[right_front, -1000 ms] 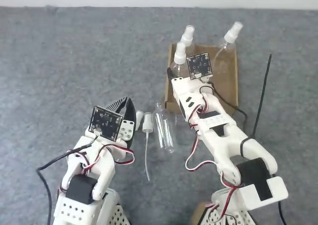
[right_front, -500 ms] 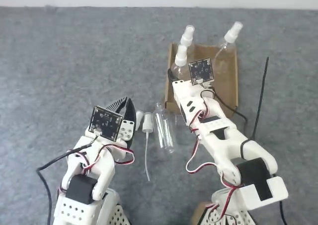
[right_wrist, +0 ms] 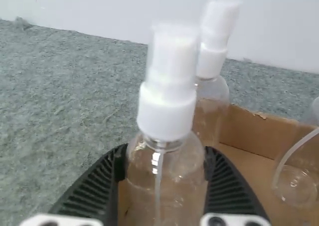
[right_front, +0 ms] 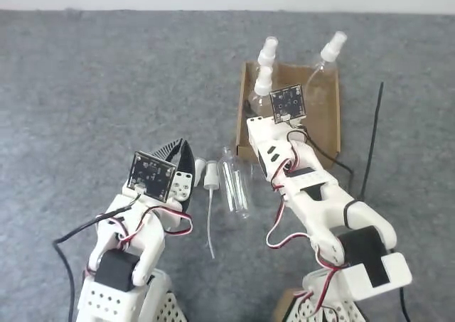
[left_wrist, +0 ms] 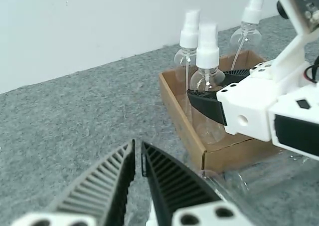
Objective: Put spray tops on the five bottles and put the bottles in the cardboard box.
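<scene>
The cardboard box (right_front: pixel 321 126) sits on the table (right_front: pixel 106 73) ahead of my right arm. Two bottles stand at its far end, one (right_front: pixel 268 53) in the left rear corner, the other (right_front: pixel 328 57) in the right rear corner. A third bottle (right_front: pixel 261 87) is upright in the box's left side, just in front of the left rear one, with my right claw (right_wrist: pixel 164 158) around it. In front of the box, by its near left corner, a bottle (right_front: pixel 234 187) lies on the table, with a loose spray top (right_front: pixel 211 176) just to its left. My left claw (left_wrist: pixel 138 148) hangs just left of that top.
</scene>
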